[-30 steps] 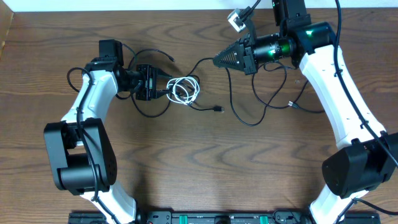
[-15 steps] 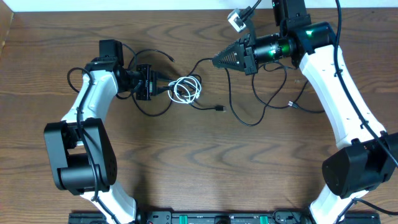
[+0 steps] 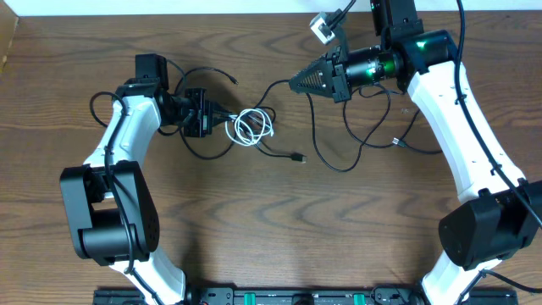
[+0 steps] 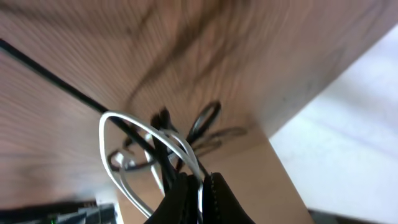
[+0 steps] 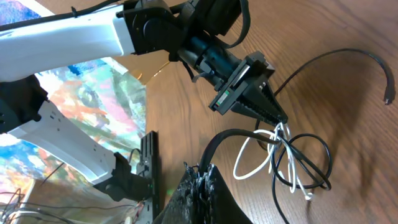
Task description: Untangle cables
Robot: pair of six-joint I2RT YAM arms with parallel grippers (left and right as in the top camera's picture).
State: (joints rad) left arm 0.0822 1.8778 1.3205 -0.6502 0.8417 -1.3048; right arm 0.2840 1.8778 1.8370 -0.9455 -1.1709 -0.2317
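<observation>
Entry: wooden worktop (image 3: 271, 220), two arms, one lot of cables (image 3: 244, 124), both end effectors clamped.
I log, largest first: the worktop, brown grain, carries everything. The left end effector (image 3: 222, 121), far and left of centre, has its jaws pinched on the white cable (image 3: 251, 125) where it coils with black loops. The right end effector (image 3: 295, 83), far and right of centre, points left with its jaws closed on a black cable (image 5: 242, 130) that arcs away from its tip. The other black cables lie loose between the arms and further right. One small plug end (image 3: 298, 158) lies free just near-right of the white coil.
</observation>
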